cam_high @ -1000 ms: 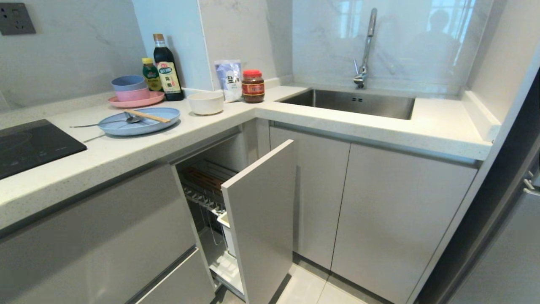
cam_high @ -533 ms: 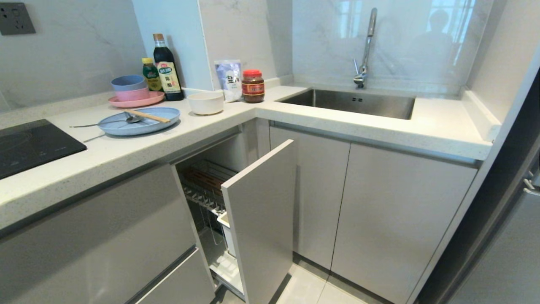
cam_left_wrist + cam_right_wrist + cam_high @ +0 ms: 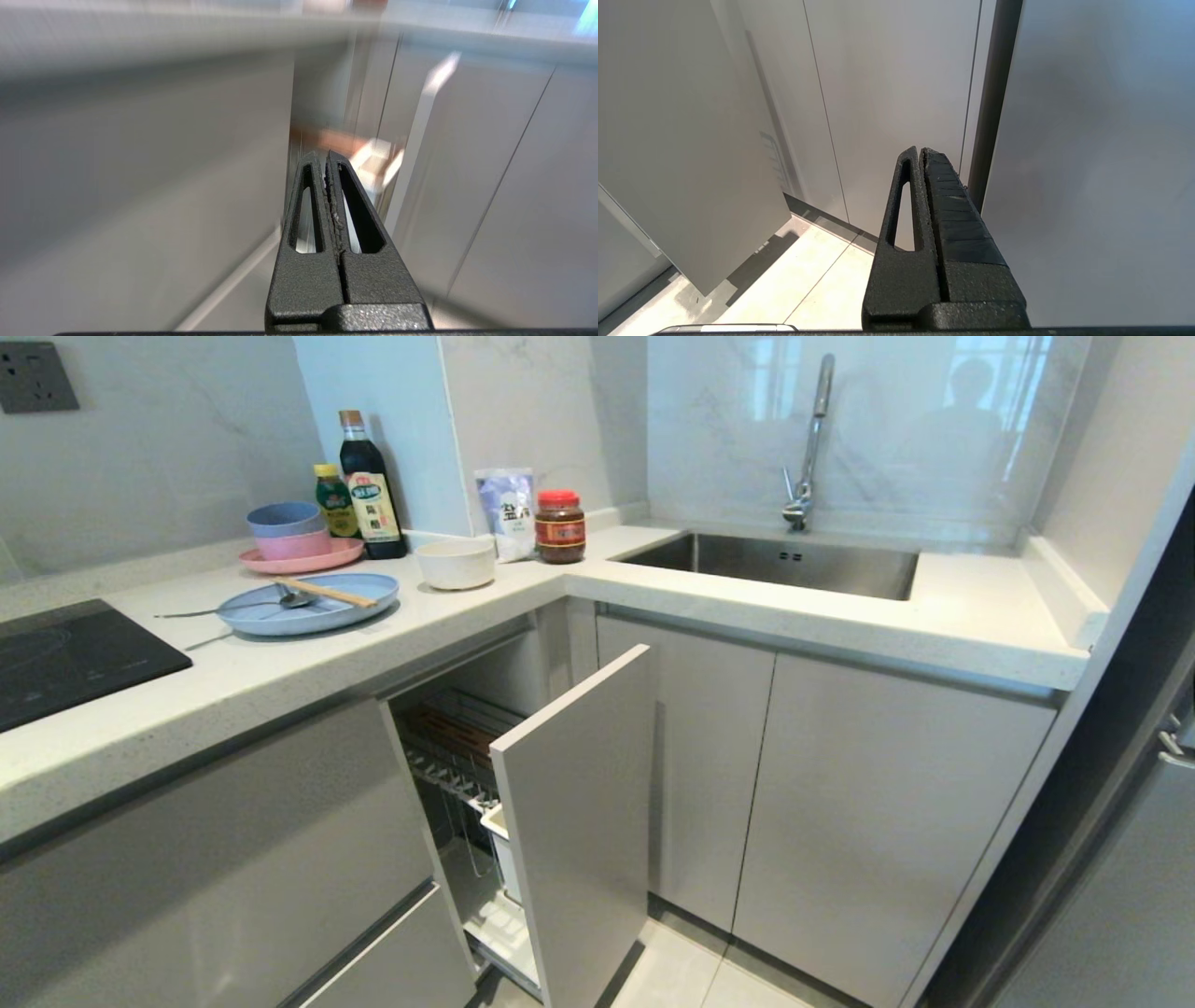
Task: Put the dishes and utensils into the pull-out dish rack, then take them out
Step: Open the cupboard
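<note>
On the counter lies the pale blue plate (image 3: 310, 604) with the wooden chopsticks (image 3: 325, 591) and the silver spoon (image 3: 233, 608) resting on it. The white bowl (image 3: 456, 563) stands to its right. Below the counter the pull-out dish rack (image 3: 457, 761) is partly drawn out behind its grey front panel (image 3: 579, 821); chrome wire, a wooden strip and a white caddy show inside. Neither arm shows in the head view. My left gripper (image 3: 325, 156) is shut and empty, low in front of the cabinets, with the rack (image 3: 369, 156) blurred beyond it. My right gripper (image 3: 920, 151) is shut and empty, facing cabinet doors.
A pink plate (image 3: 301, 558) carries stacked blue and pink bowls (image 3: 288, 530) at the back left. Bottles (image 3: 372, 490), a bag (image 3: 506, 511) and a red-lidded jar (image 3: 560, 527) stand by the wall. A black hob (image 3: 65, 658) is at the left, a sink (image 3: 775, 563) at the right.
</note>
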Robot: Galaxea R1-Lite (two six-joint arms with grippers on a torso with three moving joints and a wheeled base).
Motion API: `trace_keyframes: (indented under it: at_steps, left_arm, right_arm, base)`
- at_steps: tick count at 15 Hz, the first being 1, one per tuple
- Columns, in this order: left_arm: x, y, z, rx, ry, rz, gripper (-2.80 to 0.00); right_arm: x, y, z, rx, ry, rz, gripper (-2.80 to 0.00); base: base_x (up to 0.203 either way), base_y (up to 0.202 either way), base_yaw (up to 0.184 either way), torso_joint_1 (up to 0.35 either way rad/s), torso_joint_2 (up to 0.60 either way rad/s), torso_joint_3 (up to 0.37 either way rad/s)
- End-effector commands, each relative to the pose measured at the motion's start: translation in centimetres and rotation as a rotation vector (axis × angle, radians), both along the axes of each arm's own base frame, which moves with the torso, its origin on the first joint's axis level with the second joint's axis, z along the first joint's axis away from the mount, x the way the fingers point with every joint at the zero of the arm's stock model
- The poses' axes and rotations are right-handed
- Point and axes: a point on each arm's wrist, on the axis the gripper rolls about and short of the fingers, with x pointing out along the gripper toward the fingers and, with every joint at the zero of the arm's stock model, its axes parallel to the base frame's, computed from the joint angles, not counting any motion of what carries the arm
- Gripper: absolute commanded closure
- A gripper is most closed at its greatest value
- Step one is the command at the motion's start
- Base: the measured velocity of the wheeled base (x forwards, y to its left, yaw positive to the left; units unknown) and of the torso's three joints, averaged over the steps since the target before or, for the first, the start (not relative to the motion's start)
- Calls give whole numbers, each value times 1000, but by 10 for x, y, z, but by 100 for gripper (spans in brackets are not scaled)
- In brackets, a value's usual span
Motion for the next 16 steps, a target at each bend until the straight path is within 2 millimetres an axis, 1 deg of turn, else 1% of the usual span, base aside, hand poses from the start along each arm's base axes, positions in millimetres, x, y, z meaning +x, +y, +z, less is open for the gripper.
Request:
trace_keyframes:
  at_steps: [1, 2, 3, 5, 6, 7, 8, 9, 11, 12, 14, 15, 16]
  left_arm:
    - [-15, 0, 60, -1, -93, 3, 0]
    - [-18, 0, 90, -2, -113, 8, 0]
    - [-14, 0, 113, -3, -105, 15, 0]
    - [11, 1, 168, -5, -75, 36, 0]
    - [25, 1, 194, -9, -77, 48, 0]
    - [45, 2, 218, -14, -76, 69, 0]
    - [70, 3, 237, -20, -72, 99, 0]
    - [97, 4, 251, -27, -72, 128, 0]
    - [149, 4, 266, -42, -86, 170, 0]
    - [172, 4, 266, -50, -75, 178, 0]
    - [218, -2, 258, -69, -21, 139, 0]
    - [235, -8, 251, -69, 20, 96, 0]
    - [251, -18, 240, -61, 90, 33, 0]
  right_arm:
    - [0, 0, 0, 0, -3, 0, 0]
    - [0, 0, 0, 2, -3, 0, 0]
    - [0, 0, 0, 1, -3, 0, 0]
    - [0, 0, 0, 0, -3, 0, 0]
    - [0, 0, 0, 0, -3, 0, 0]
    - [0, 0, 0, 0, -3, 0, 0]
    - [0, 0, 0, 0, -3, 0, 0]
    - [0, 0, 0, 0, -3, 0, 0]
    - [0, 0, 0, 0, -3, 0, 0]
    - [0, 0, 0, 0, -3, 0, 0]
    - [0, 0, 0, 0, -2, 2, 0]
    - [0, 0, 0, 0, -3, 0, 0]
    - [0, 0, 0, 0, -3, 0, 0]
  base:
    - [0, 0, 0, 0, 0, 0]
    - [0, 0, 0, 0, 0, 0]
    - [0, 0, 0, 0, 0, 0]
    - [0, 0, 0, 0, 0, 0]
    - [0, 0, 0, 0, 0, 0]
    - [0, 0, 0, 0, 0, 0]
    - [0, 0, 0, 0, 0, 0]
    - [0, 0, 0, 0, 0, 0]
    - [0, 0, 0, 0, 0, 0]
    - [0, 0, 0, 0, 0, 0]
    - [0, 0, 0, 0, 0, 0]
    - [0, 0, 0, 0, 0, 0]
    - [0, 0, 0, 0, 0, 0]
